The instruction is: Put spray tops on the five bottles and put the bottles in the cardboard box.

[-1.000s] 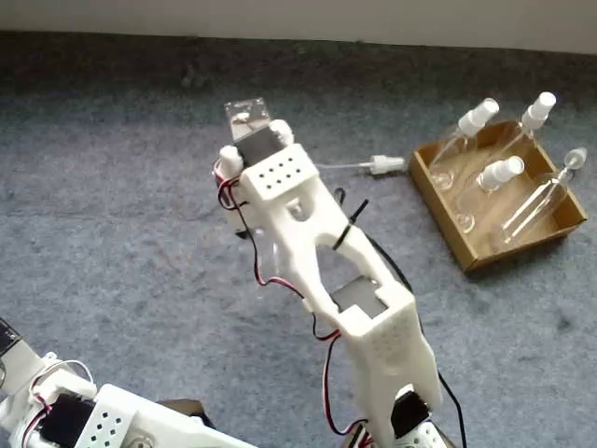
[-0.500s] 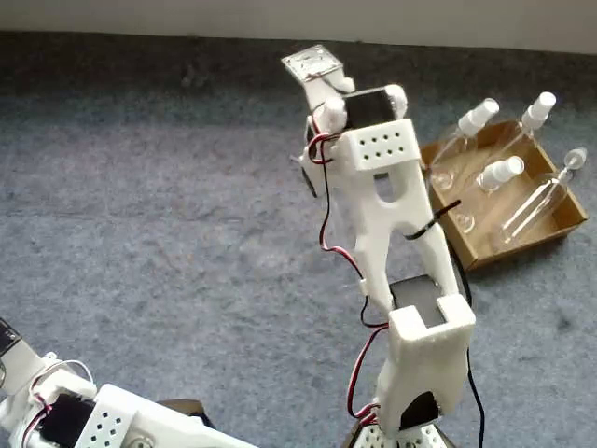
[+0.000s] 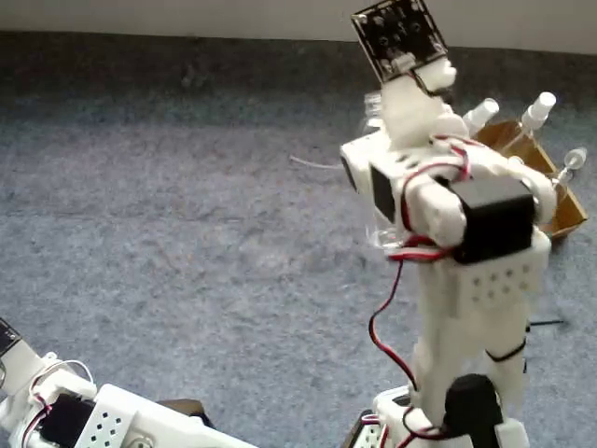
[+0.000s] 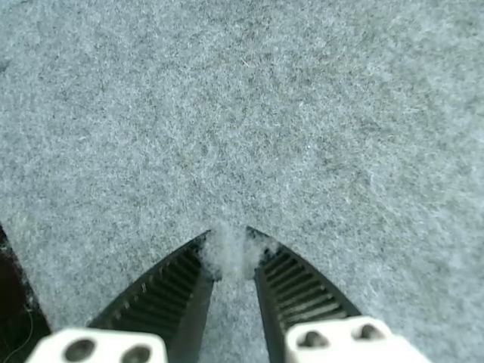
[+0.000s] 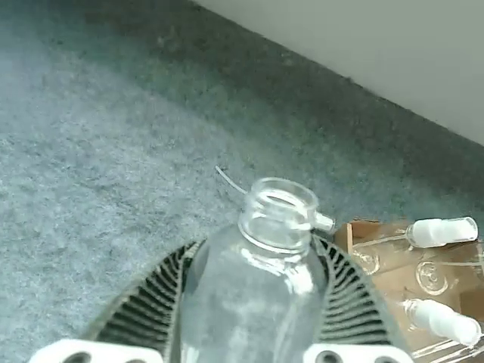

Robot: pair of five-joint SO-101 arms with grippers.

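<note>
Bottle (image 5: 261,280), clear, uncapped and probably light and slick, sits pinched at its shoulder between your right gripper's (image 5: 257,253) ribbed fingers. Grip the body, leaving the neck free; the spray top (image 5: 324,221) lies just beyond the fingertips.

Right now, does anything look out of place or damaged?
Nothing damaged or spilled. One spray top lies loose on the carpet beside the cardboard box, while the bottle in the right claw has a bare, uncapped neck.
</note>
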